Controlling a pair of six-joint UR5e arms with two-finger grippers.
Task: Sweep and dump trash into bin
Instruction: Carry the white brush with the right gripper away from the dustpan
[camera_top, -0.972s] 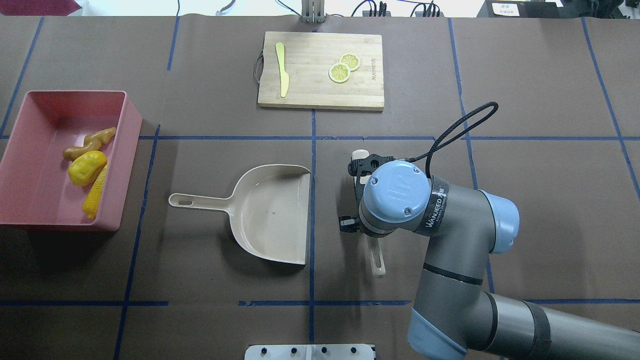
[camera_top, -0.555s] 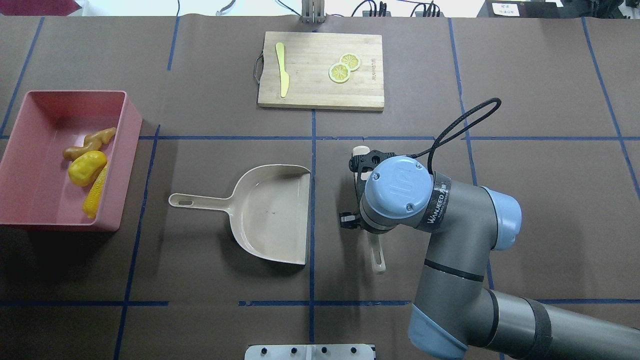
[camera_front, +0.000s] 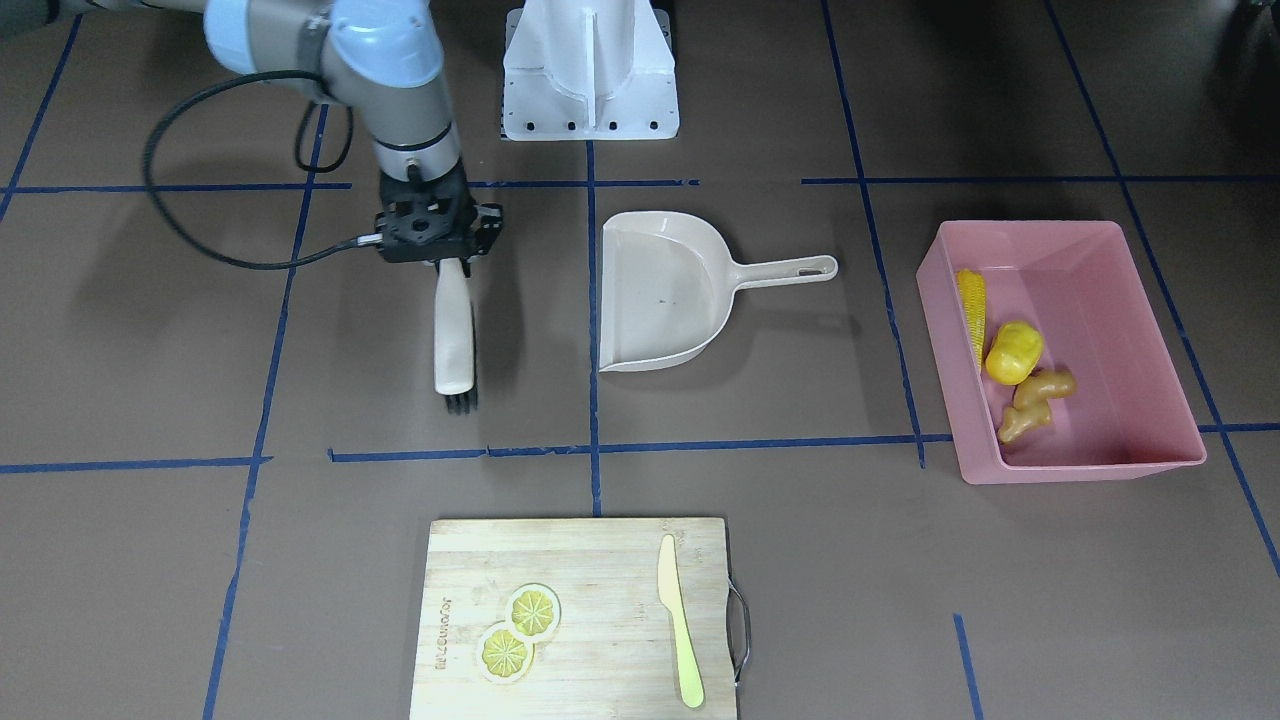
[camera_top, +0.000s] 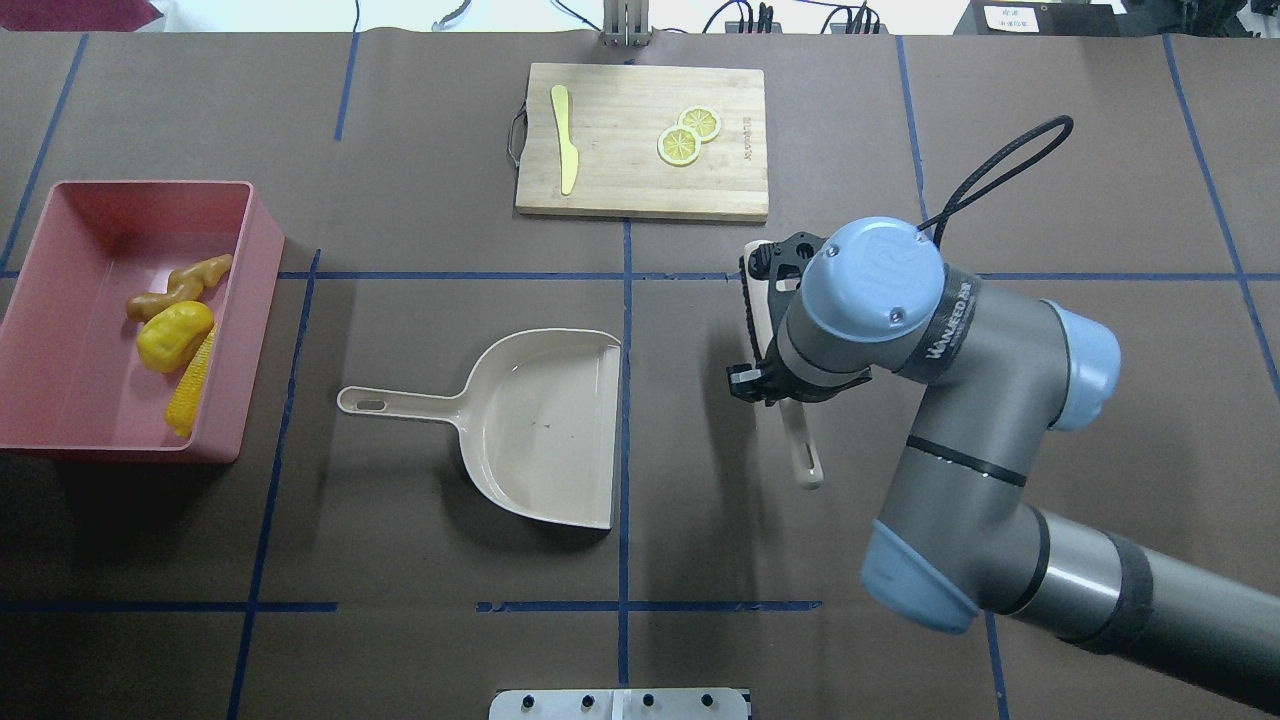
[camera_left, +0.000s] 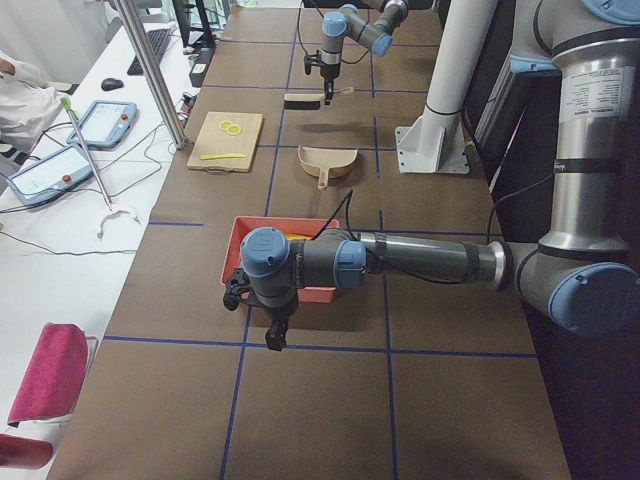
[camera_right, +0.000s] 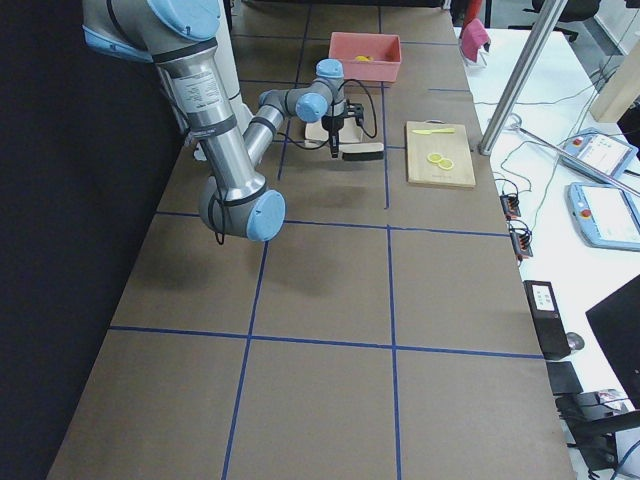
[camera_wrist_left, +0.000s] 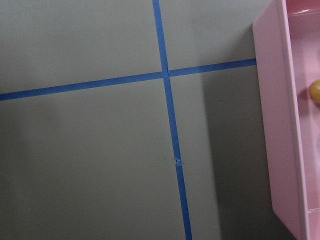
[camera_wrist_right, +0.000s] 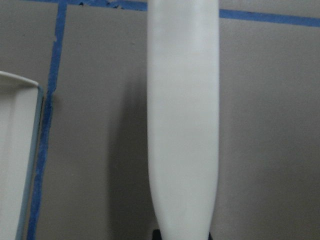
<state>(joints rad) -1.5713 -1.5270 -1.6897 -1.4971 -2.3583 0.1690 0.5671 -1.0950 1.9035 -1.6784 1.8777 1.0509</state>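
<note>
The pink bin (camera_top: 262, 240) stands at the table's left end and holds the trash: the corn cob (camera_top: 190, 382), the yellow lump (camera_top: 173, 336) and the ginger root (camera_top: 180, 285). In the front-facing view the bin (camera_front: 1090, 462) is at the right, with the corn cob (camera_front: 971, 300), lump (camera_front: 1013, 352) and ginger (camera_front: 1035, 400) inside. My right gripper (camera_front: 442, 258) is shut on a beige brush (camera_front: 454, 335) with black bristles, right of the beige dustpan (camera_top: 540, 430). My left gripper (camera_left: 277, 332) shows only in the exterior left view, near the bin; I cannot tell its state.
A wooden cutting board (camera_top: 640, 185) at the far middle carries a yellow-green knife (camera_top: 565, 150) and two lemon slices (camera_top: 688, 138). The dustpan (camera_front: 660, 290) lies flat, handle toward the bin. The left wrist view shows the bin's wall (camera_wrist_left: 280, 150) over blue tape lines.
My right arm has carried the brush to the right and farther from the robot, away from the dustpan's mouth. The dustpan, bin and trash have not moved.
</note>
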